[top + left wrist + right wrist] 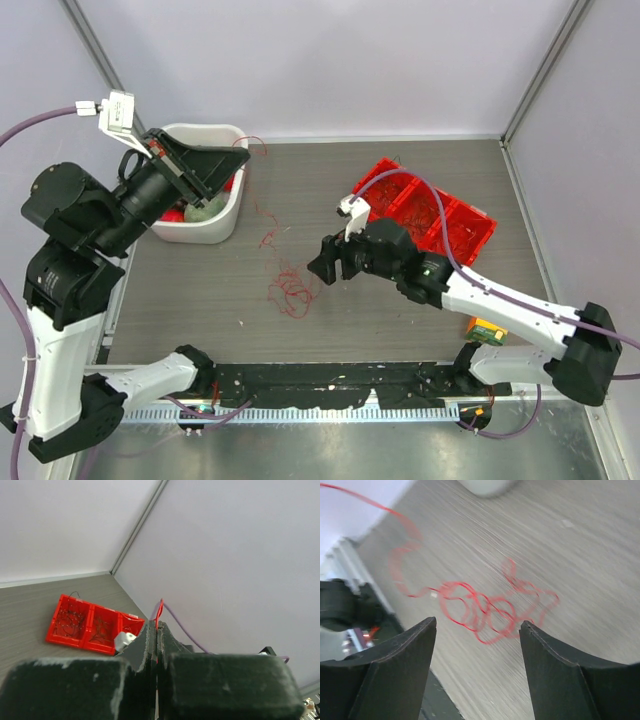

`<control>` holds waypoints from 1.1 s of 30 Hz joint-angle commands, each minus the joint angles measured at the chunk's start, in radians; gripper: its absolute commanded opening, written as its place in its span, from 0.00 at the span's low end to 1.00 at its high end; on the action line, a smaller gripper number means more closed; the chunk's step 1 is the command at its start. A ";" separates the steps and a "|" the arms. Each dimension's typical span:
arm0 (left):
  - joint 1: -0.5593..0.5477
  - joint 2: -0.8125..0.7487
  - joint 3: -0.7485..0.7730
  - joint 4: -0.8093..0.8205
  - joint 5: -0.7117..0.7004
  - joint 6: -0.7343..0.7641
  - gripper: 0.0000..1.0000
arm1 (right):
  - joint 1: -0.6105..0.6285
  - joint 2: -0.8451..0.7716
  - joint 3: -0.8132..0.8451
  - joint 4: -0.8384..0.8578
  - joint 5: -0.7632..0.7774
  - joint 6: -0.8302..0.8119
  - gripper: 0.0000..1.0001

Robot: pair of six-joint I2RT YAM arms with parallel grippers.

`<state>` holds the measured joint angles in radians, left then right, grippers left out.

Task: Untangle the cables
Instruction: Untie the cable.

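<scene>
The left pincer (156, 630) is pressed fully together, and a single thin red wire (159, 611) is clamped between its black fingers, with a short loop of it seen above the tips. This pincer is raised over the white rectangular plastic bin (215, 232) at the far left of the grey wood-grain tabletop (400, 320). A red strand hangs from this pincer down to the small tangle of thin red cables (290, 292), which lies near the middle of the tabletop. The right pincer (477, 624) is spread wide apart and nothing is gripped in it. It is positioned just right of the tangle, and in the blurred right wrist view the red loops are framed between its fingers, which stand clear of them. A red plastic compartment tray (75, 642) holding thin dark wires is placed at the far right.
</scene>
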<state>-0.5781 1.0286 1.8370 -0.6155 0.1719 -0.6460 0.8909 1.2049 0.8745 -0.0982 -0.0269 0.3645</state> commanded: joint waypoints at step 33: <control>0.004 0.065 0.447 0.088 -0.155 0.092 0.00 | -0.125 0.265 -0.246 0.376 -0.019 0.283 0.35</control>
<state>-0.5781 1.1099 2.2921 -0.5686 0.0910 -0.5961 0.8066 1.5715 0.6514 0.2878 -0.0681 0.6388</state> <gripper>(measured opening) 0.011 0.361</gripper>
